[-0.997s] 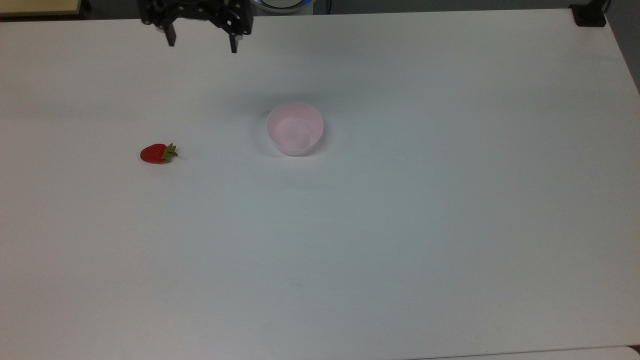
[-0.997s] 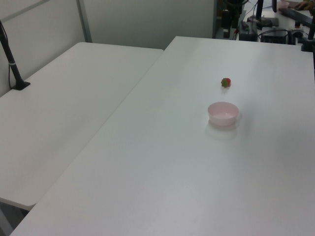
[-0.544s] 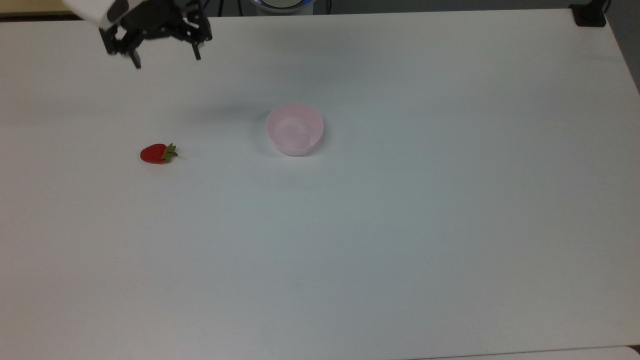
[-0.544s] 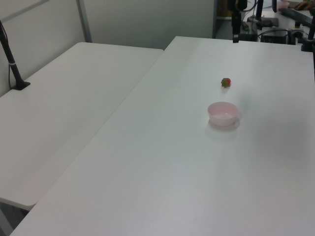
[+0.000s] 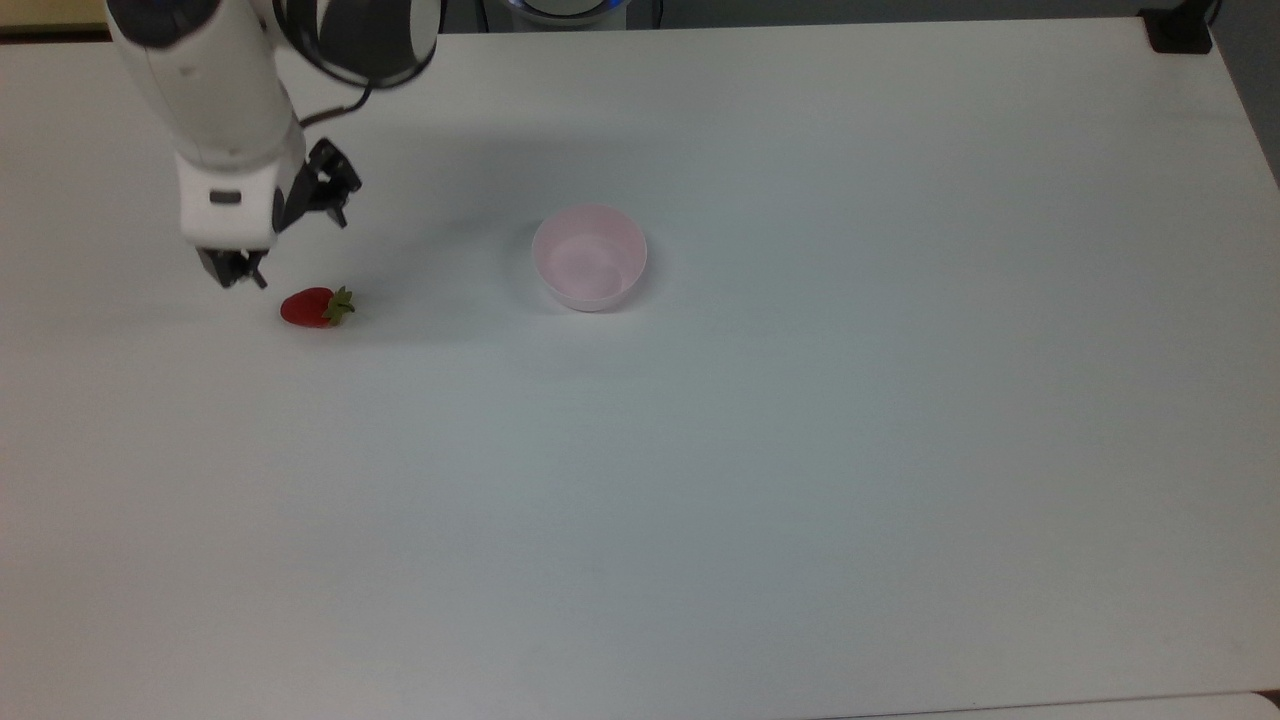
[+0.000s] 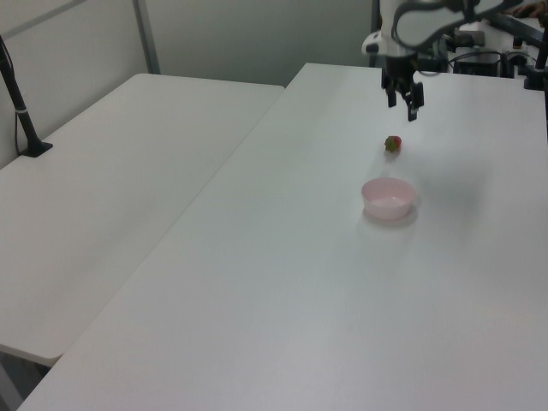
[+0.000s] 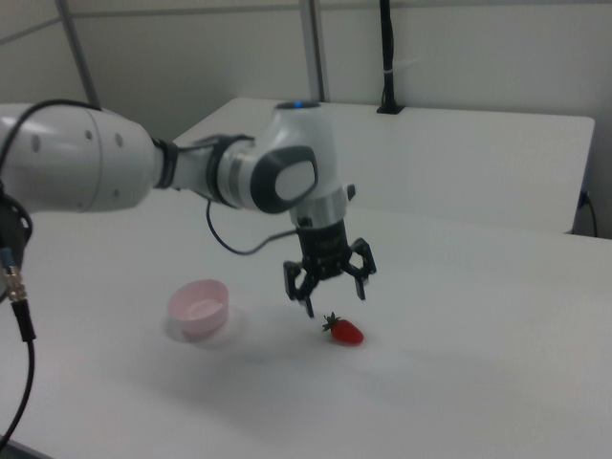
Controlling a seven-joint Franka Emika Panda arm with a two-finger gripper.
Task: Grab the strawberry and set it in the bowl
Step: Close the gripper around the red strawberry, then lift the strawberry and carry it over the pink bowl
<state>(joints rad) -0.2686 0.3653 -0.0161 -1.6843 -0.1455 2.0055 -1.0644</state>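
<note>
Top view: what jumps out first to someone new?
The red strawberry lies on the bare white table, toward the top view's left. The white arm's hand hangs open right by it, not touching. An empty pink bowl stands apart on the top view's right of the strawberry.

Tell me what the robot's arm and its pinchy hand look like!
The arm is made of fat, rounded, shiny white shells with dark grey rings at the joints. A thin black cable loops beside its wrist. A small blue light sits on top. The gripper is black, with two short black fingers.
</note>
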